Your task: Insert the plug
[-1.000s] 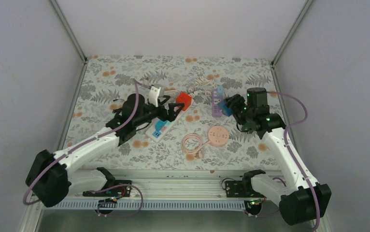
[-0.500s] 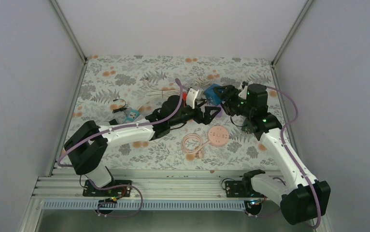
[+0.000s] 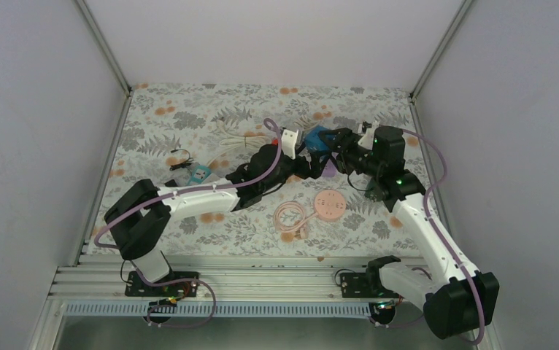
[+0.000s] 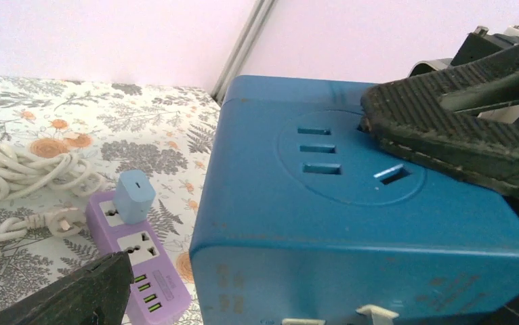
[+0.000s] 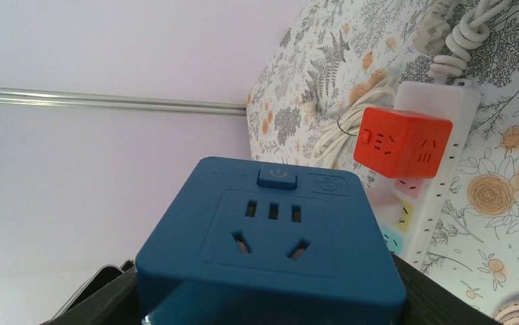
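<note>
A blue cube socket (image 3: 320,138) with metal prongs on its underside is held off the table by my right gripper (image 3: 337,148), which is shut on it. It fills the right wrist view (image 5: 270,230) between the black fingers (image 5: 440,298). In the left wrist view the cube (image 4: 351,223) is very close, with its prongs (image 4: 372,313) at the bottom. My left gripper (image 3: 310,163) is open right beside the cube; only one finger (image 4: 74,298) shows. A purple power strip (image 4: 138,261) carrying a light blue adapter (image 4: 133,196) lies on the table below.
A white power strip (image 5: 436,176) with a red cube socket (image 5: 402,143) lies to the left of the cube, among white cables (image 4: 33,169). A pink round disc (image 3: 330,205) and a pink coiled cable (image 3: 291,216) lie nearer the front. A small cyan item (image 3: 199,173) lies at the left.
My left arm swung right from the white strip to the blue cube and closed in on it. My right gripper lifted the blue cube up and to the left.
</note>
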Motion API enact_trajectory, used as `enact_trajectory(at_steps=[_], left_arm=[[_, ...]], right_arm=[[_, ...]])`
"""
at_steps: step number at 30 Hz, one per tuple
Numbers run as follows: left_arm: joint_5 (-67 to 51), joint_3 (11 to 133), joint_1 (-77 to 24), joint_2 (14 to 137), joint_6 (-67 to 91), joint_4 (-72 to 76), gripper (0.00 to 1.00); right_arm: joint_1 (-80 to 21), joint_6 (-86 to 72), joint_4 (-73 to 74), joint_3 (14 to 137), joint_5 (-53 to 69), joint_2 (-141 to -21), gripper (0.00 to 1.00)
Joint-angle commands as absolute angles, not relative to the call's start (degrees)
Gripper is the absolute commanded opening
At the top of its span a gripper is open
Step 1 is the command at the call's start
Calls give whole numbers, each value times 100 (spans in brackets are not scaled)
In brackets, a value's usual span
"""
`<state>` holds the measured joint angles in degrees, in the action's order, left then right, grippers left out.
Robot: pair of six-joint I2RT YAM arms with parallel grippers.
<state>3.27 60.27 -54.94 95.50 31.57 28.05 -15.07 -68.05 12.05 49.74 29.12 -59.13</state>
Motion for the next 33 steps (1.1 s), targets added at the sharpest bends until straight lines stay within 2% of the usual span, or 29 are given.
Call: enact_trajectory(at_steps=[1,10,14,16,18,22,24,26,29,33], left_arm=[[768,6072,-5502,9436,3201,2902,99],[-65,5567,-5469,9212,3051,3881,85],[-272,5561,-5379,9200,3045,3885,70],[-370,5564,-5330,9181,3036,3846,63],[-539,5536,-5223,9127,3059,3822,57],[-1010,5288,-4920,8859,3237,3912,55],[-1524,5200,-4661,8722,3432,3911,54],[-2114,5118,-4382,8547,3571,3919,54],[-3049,5146,-4119,8317,3678,3665,53],[-4128,5441,-3853,8116,3907,3092,54]], right_arm=[[-1550,-6857,923,4931,3076,-5830,58],[-1550,-6835,747,4913,3410,-5967,58],[-1549,-6773,696,4904,3587,-5996,59],[-1553,-6697,691,4903,3642,-6011,63],[-1548,-6451,718,4920,3658,-6010,72],[-1529,-5519,811,4952,3418,-5934,94],[-1439,-4939,871,4967,3363,-5890,99],[-1403,-4362,916,5061,3499,-5927,100],[-1401,-3418,713,5181,4422,-5986,100],[-1399,-2887,513,5243,5131,-5861,100]])
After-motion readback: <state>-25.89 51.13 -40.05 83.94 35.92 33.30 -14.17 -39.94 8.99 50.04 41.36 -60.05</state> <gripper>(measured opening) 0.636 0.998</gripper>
